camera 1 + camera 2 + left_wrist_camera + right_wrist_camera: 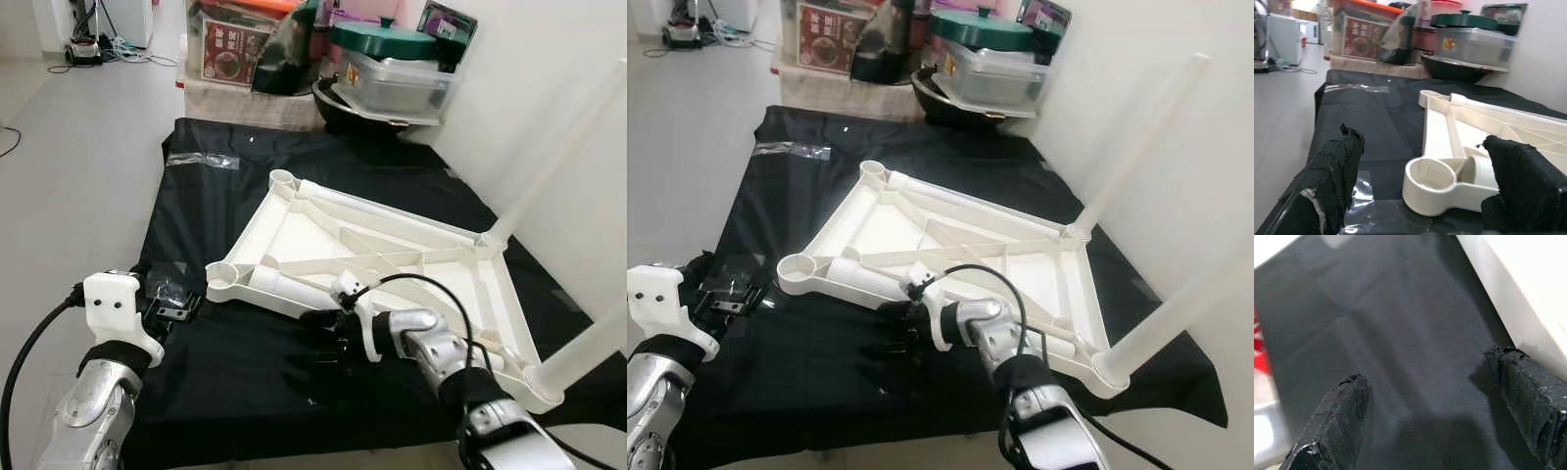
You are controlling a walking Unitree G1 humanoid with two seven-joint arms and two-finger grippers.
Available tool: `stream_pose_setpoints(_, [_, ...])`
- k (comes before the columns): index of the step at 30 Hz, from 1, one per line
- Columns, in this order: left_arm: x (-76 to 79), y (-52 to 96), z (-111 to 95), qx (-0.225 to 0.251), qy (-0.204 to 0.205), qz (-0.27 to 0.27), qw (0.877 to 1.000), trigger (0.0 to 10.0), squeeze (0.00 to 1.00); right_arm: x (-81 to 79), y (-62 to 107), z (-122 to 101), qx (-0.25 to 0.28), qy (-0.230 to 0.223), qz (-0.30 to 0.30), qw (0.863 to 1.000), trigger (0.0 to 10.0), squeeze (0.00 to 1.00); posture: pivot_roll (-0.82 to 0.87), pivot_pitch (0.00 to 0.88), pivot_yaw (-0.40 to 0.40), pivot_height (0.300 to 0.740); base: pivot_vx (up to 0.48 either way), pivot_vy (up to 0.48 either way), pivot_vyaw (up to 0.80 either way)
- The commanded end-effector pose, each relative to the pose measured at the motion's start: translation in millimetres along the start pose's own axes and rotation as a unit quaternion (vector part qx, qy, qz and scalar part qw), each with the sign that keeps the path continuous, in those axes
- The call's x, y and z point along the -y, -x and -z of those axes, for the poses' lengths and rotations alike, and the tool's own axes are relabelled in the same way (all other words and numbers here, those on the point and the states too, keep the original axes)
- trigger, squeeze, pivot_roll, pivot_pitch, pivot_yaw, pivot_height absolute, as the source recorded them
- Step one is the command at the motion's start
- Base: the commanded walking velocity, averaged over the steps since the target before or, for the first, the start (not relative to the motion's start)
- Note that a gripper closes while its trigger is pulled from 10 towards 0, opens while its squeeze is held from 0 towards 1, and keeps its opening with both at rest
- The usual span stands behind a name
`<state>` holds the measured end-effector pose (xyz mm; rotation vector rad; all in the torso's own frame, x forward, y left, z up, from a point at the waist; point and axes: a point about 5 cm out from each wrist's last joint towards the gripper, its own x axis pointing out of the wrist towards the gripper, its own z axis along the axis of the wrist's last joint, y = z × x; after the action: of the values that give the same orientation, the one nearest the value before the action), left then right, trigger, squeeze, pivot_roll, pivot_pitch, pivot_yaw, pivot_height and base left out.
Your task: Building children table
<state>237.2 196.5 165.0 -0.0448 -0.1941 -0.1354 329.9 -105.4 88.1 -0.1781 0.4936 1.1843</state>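
Lying upside down on a black cloth [245, 362], the white children's table [392, 259] shows its ribbed underside in the left eye view. Two white legs [563, 147] stand upright in the corner sockets nearest the wall, and a loose leg [294, 291] lies across the frame near the empty corner socket [223, 281]. The right tool [328, 343] hovers low over the cloth just beside that loose leg, its fingers spread and gripping nothing. The left tool [167, 304] sits near the cloth's left edge, close to a clear plastic bag [176, 294], also released. Behind the cloth stand a lidded plastic tub [402, 83] and a red box [230, 51].

From the right eye view, the same table [970, 245] lies with its two fitted legs [1141, 137] rising beside the white wall [1205, 196], and the right tool [896, 333] hangs over the cloth next to the frame's near edge.

Along the left wrist view, two black fingers [1332, 181] stand apart, framing the empty threaded socket [1435, 183] just ahead.

Along the right wrist view, both fingers [1337, 416] are spread over dark cloth [1400, 357], with a white edge of the table [1508, 298] near one fingertip.
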Motion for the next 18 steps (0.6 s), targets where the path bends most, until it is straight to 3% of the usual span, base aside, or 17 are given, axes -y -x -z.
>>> stream_pose_setpoints(1, [1.5,0.5,4,-0.008,0.003,0.002,1.0,10.0,0.0,9.9,8.5,1,-0.012,-0.015,0.046,0.999,10.0,0.0,0.17,0.0,-0.213,0.74,0.0,0.0,0.0])
stream_pose_setpoints(5, [2.3,0.9,5,-0.008,0.003,0.002,1.0,10.0,0.0,8.4,7.6,-11,0.027,-0.02,0.039,0.999,10.0,0.0,0.17,0.0,-0.216,0.74,0.0,0.0,0.0])
stream_pose_setpoints(8, [3.0,1.3,5,-0.007,0.005,0.002,1.0,10.0,0.0,1.7,12.1,-33,0.113,-0.039,-0.025,0.993,10.0,0.0,0.17,0.0,-0.217,0.74,0.0,0.0,0.0])
stream_pose_setpoints(10, [3.1,1.3,5,-0.007,0.005,0.002,1.0,10.0,0.0,1.1,13.7,-36,0.124,-0.042,-0.033,0.991,10.0,0.0,0.17,0.0,-0.217,0.74,0.0,0.0,0.0])
stream_pose_setpoints(14, [3.3,1.1,5,-0.007,0.006,0.004,1.0,10.0,0.0,2.3,14.5,-38,0.128,-0.041,-0.032,0.99,10.0,0.0,0.16,0.0,-0.215,0.74,0.0,0.0,0.0])
stream_pose_setpoints(18, [4.5,0.7,5,-0.006,0.008,0.006,1.0,10.0,0.0,7.6,11.1,-22,0.074,-0.036,0.008,0.997,10.0,0.0,0.16,0.0,-0.217,0.74,0.0,0.0,0.0])
